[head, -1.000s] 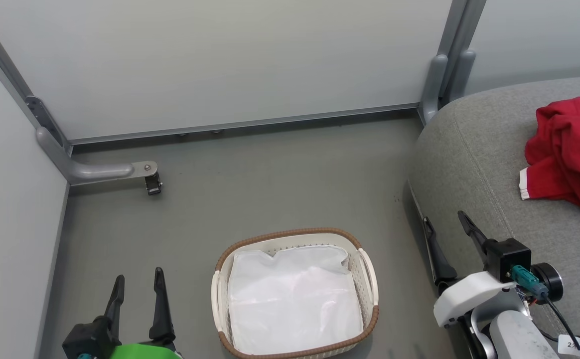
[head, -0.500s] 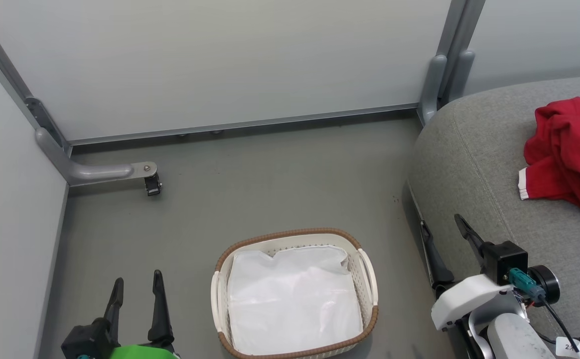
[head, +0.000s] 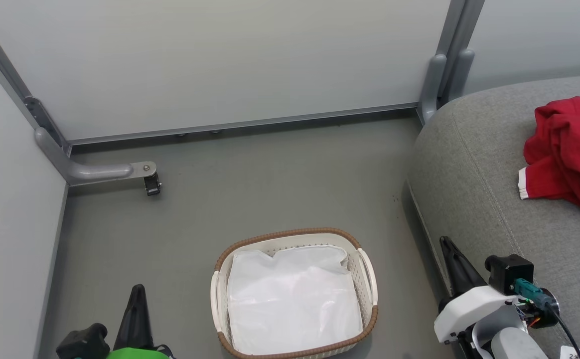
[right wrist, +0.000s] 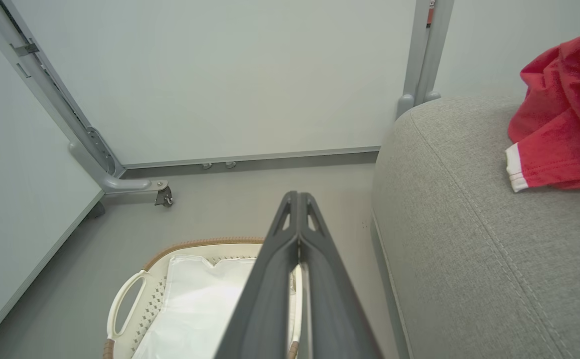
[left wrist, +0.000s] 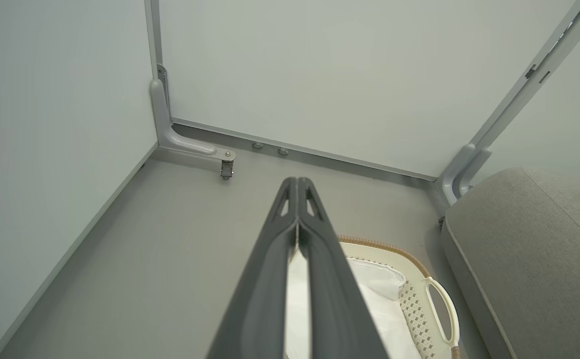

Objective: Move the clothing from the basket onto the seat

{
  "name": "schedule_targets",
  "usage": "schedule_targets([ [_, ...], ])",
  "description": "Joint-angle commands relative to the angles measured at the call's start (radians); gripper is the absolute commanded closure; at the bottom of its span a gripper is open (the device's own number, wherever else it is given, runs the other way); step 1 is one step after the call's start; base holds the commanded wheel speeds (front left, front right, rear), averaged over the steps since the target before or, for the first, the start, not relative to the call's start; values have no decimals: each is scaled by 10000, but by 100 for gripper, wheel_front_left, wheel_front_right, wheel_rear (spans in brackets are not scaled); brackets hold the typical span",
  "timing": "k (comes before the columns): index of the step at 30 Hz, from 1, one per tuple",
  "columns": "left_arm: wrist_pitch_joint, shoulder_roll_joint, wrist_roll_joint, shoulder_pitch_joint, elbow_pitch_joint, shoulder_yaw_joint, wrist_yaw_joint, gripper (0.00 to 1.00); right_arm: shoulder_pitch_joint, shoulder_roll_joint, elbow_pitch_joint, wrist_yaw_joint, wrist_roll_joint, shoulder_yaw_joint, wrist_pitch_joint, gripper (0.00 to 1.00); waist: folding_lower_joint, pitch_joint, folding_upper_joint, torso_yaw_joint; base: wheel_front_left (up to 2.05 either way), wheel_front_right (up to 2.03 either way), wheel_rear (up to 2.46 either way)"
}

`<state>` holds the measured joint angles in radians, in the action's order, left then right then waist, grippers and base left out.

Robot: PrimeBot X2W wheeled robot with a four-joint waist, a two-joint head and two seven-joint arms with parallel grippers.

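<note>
Clothing (head: 569, 149) heaped on seat (head: 469, 169). Basket (head: 290, 233) on floor (head: 270, 174) beside seat, white liner (head: 292, 299) inside. Left jaws and right jaws both pressed fully together, gripping nothing.

- A grey floor (head: 250, 189) is bounded by pale panels (head: 220, 65).
- A caster (head: 153, 185) is fixed under a bent grey foot (head: 90, 172).
- A white liner (head: 292, 299) is laid wrinkled.
</note>
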<state>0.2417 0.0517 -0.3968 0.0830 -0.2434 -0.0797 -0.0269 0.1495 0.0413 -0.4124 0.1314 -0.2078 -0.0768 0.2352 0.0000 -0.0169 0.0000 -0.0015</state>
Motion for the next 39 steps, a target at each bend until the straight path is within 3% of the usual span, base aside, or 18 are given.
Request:
schedule_targets([
  [1,-109,12,-464,-180,131,107,-89,100,154,28,211,-1,-510,103,-116,100,0,3,0,1,0,0,0],
  [39,-1693,3,-5810,-1027,81,960,-538,100,-127,69,940,-5,-6702,915,-1639,100,0,46,0,6,0,0,0],
])
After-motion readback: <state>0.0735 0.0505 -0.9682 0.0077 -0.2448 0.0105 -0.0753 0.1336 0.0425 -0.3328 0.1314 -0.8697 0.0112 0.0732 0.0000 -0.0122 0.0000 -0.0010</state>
